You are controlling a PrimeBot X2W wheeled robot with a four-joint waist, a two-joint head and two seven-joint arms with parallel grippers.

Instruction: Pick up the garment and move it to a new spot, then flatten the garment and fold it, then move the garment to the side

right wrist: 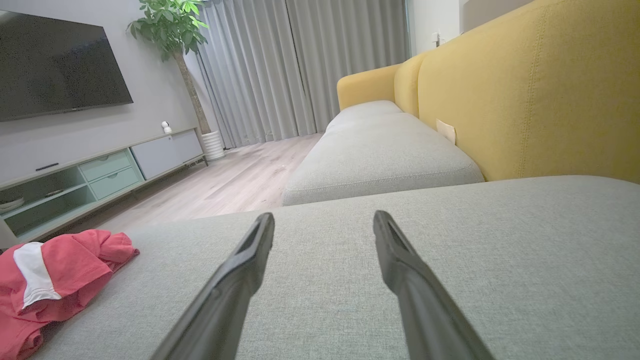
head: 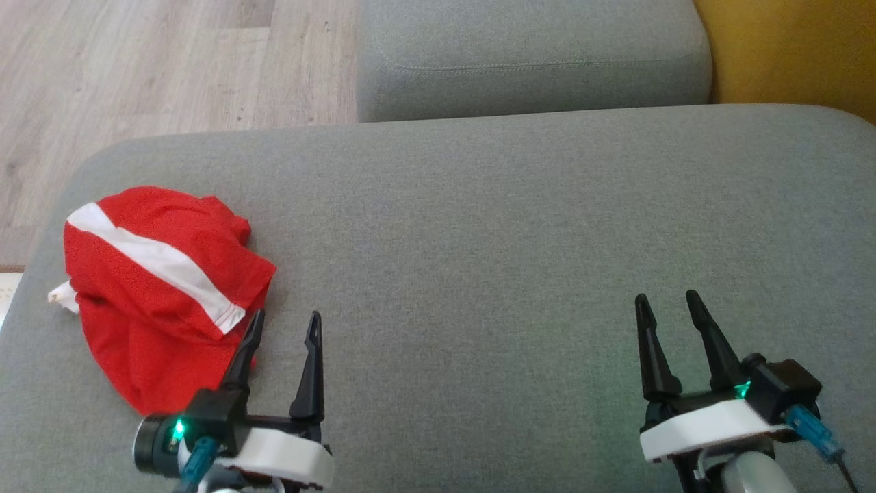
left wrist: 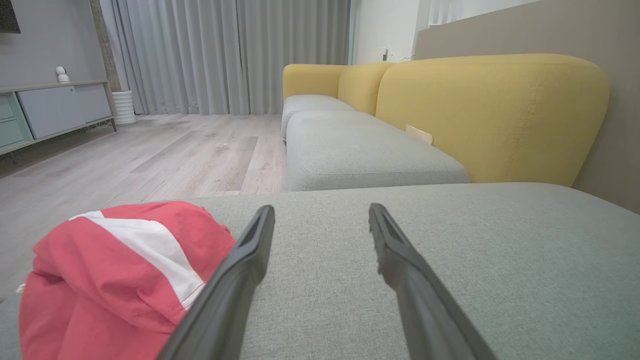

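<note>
Head view, garment: a red garment (head: 154,287) with a white stripe lies crumpled in a heap at the left end of the big grey seat cushion (head: 479,226), close to the edge above the wooden floor (head: 171,68).
Head view, left gripper: the left gripper (head: 287,315) sits high over the cushion just beside the heap's near right corner, its fingers (head: 309,370) spread wide with nothing between them. One finger overlaps the hem, and I cannot tell whether it touches the cloth.
Head view, right gripper: the right gripper (head: 666,296) hovers toward the cushion's right end, well apart from the garment, spread wide and holding nothing.
Head view, progress: by my reading none of the task is done. The garment is not yet lifted, so moving, flattening, folding and setting aside are all left.
Left wrist view, fingers: the two dark prongs stand wide apart over grey fabric, gripping nothing.
Left wrist view, garment: the red heap is at lower left, partly behind the left-hand finger and not between the two.
Left wrist view, container: a white ribbed pot (left wrist: 123,106) stands on the floor by the curtains (left wrist: 225,50), with a bare trunk rising from it.
Right wrist view, fingers: wide apart over the cushion, with nothing held.
Right wrist view, garment: in the far lower left corner, well apart from this gripper.
Right wrist view, containers: the pot holds a leafy plant (right wrist: 170,25). A low cabinet (right wrist: 100,170) has shut drawers and open shelves. Something pale lies in the leftmost shelf, too small to tell.
</note>
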